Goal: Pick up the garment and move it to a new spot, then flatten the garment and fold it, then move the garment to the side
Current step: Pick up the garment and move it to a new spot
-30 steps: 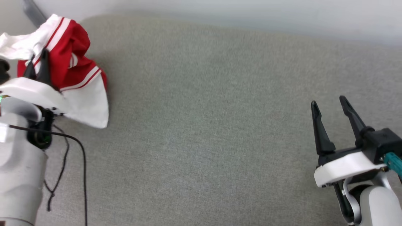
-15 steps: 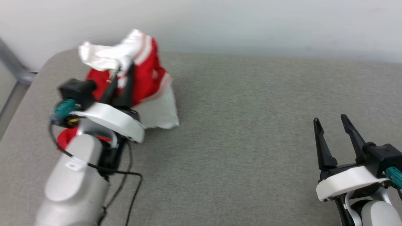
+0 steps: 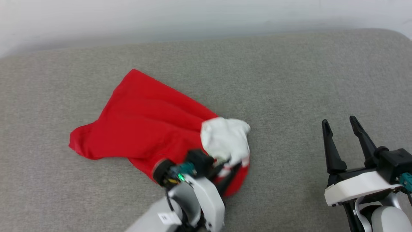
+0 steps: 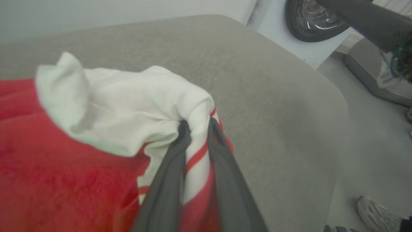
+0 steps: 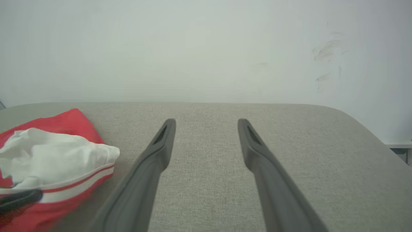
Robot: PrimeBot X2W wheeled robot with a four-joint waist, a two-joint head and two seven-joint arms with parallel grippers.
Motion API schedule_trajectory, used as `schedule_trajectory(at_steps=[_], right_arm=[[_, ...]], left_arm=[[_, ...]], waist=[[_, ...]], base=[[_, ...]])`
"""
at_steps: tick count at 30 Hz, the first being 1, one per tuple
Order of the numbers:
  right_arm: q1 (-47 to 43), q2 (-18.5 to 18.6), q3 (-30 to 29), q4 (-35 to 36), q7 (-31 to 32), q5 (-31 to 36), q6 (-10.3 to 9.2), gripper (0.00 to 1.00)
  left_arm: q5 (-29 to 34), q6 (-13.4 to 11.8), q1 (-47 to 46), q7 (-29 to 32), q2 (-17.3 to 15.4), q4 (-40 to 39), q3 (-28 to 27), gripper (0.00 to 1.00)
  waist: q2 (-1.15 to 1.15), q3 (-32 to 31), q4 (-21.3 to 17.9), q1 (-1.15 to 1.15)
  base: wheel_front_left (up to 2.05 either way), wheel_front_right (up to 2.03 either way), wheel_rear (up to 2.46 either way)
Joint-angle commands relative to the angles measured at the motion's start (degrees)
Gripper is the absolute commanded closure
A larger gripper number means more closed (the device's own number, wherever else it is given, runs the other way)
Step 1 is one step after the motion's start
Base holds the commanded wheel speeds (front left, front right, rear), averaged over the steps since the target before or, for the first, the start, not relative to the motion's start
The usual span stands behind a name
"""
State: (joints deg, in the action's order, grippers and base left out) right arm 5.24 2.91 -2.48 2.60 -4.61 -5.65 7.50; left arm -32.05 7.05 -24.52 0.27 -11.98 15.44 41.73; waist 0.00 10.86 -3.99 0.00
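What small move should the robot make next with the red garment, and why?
Probably open the left gripper and let go. It pinches the striped white trim of the garment, whose red body already lies on the grey surface, so the move to a new spot looks done. The right gripper stands open, apart from the cloth, free to help flatten it.

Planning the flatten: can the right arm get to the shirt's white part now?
Probably yes. Bare grey surface lies between the open right gripper and the garment; the left gripper pinches its striped trim.
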Motion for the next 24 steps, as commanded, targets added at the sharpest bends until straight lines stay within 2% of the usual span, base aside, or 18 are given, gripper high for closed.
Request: schedule_trajectory(at_steps=[1,5,6,7,8,15,18,23,24], right_arm=[[-0.14,-0.04,0.20,-0.11,-0.63,-0.34,-0.03,0.00],[0.19,-0.04,-0.01,-0.38,-1.13,-0.59,-0.02,0.00],[0.34,-0.04,-0.02,-0.53,-1.12,-0.52,-0.02,0.00],[0.44,-0.04,-0.10,-0.64,-1.12,-0.49,-0.02,0.00],[0.52,-0.04,-0.25,-0.65,-1.08,-0.28,-0.02,0.00],[-0.43,-0.04,-0.40,-0.96,-0.36,0.46,-0.03,0.00],[-1.06,-0.04,-0.23,-1.22,0.10,0.45,-0.02,0.00],[-2.58,-0.04,-0.35,-1.10,0.68,0.30,-0.02,0.00],[-2.58,-0.04,-0.35,-1.10,0.68,0.30,-0.02,0.00]], left_arm=[[-0.03,0.38,1.96,0.89,-0.27,0.10,3.31,1.00],[-0.70,0.44,3.33,1.15,-0.76,-0.17,9.42,0.99],[-1.47,0.45,3.54,1.14,-0.82,-0.14,10.83,0.64],[-1.60,0.46,3.18,0.79,-1.01,-0.29,11.74,0.18],[-1.49,0.46,2.08,-0.11,-1.24,-0.63,12.28,0.00],[0.38,-0.05,-1.07,-10.72,-1.74,-2.14,10.42,0.00],[0.90,-1.77,-1.07,-13.37,-2.31,-3.42,7.95,0.00],[0.93,-6.21,0.80,-15.17,-3.64,-5.46,1.74,0.00],[0.93,-6.21,0.80,-15.17,-3.64,-5.46,1.74,0.00]], waist=[[0.00,1.46,-1.34,0.00],[0.00,2.33,-1.30,0.00],[0.00,2.41,-1.19,0.00],[0.00,2.42,-0.95,0.00],[0.00,2.41,-0.57,0.00],[0.00,-0.47,2.14,0.00],[0.00,-2.27,3.13,0.00],[0.00,-4.71,4.73,0.00],[0.00,-4.71,4.73,0.00]], base=[[0.00,0.00,0.00],[0.00,0.00,0.00],[0.00,0.00,0.00],[0.00,0.00,0.00],[0.00,0.00,0.00],[0.00,0.00,0.00],[0.00,0.00,0.00],[0.00,0.00,0.00],[0.00,0.00,0.00]])
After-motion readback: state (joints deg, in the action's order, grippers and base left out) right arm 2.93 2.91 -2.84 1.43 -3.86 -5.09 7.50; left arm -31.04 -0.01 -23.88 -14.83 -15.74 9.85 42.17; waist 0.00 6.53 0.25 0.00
